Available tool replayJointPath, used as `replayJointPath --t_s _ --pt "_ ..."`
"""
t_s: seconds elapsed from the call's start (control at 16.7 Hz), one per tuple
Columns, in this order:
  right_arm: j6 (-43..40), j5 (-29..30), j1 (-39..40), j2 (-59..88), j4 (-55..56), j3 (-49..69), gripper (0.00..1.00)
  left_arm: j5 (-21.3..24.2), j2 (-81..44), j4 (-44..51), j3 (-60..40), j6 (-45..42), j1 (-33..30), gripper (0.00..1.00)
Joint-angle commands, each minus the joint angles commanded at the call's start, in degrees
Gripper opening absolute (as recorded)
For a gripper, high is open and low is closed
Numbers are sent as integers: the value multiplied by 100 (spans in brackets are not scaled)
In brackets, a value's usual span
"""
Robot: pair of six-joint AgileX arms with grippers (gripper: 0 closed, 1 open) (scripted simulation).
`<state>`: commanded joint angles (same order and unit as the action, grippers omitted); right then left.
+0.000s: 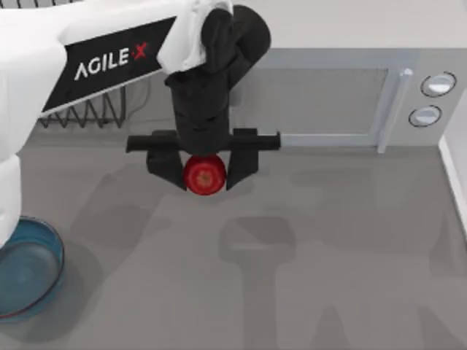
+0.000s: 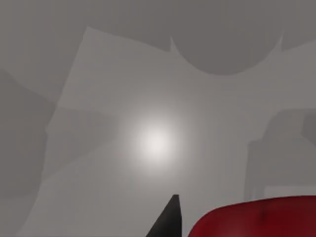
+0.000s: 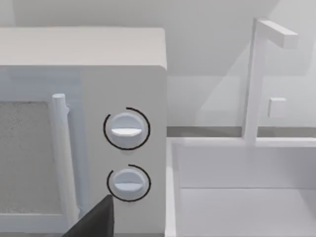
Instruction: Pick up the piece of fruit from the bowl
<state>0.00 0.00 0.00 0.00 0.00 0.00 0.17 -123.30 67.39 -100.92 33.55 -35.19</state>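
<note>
The piece of fruit (image 1: 204, 175) is small, round and glossy red, apple-like, with a paler orange-tinted patch and a darker dimple on the face turned up toward the top camera. Being nearly spherical, it has no clear long axis; the dimpled face points upward, tipped a little toward the near edge of the table (image 1: 328, 292). It sits between the two black fingers of the left gripper (image 1: 205, 172), whose jaws are closed in on it from the left and right, narrowed to just the fruit's width and pressing its sides. The gripper hangs from the white left arm (image 1: 87, 58), which reaches in from the upper left, and the fruit is held up off the grey table, left of centre and in front of the microwave (image 1: 328, 95). In the left wrist view a dark red curve of the fruit (image 2: 256, 217) shows beside one black fingertip (image 2: 168, 222), with bare grey table far below. The bowl (image 1: 25, 270), shallow and blue with a glossy teal inside and a thin darker rim, rests at the table's left edge, well apart from the fruit. The right wrist view faces the microwave's two round dials (image 3: 127, 129) and a white sink (image 3: 237, 187) with its faucet (image 3: 256, 74); whether the right arm's jaws are open cannot be told.
</note>
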Motion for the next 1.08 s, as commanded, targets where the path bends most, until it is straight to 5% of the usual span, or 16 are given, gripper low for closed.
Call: replayJointPath --t_s 0.42,1.08 --pt "0 0 0 0 0 0 100 -2 -31 -530 522 -1 -1 0" --pt "0 0 0 0 0 0 100 -2 -31 -530 522 -1 -1 83"
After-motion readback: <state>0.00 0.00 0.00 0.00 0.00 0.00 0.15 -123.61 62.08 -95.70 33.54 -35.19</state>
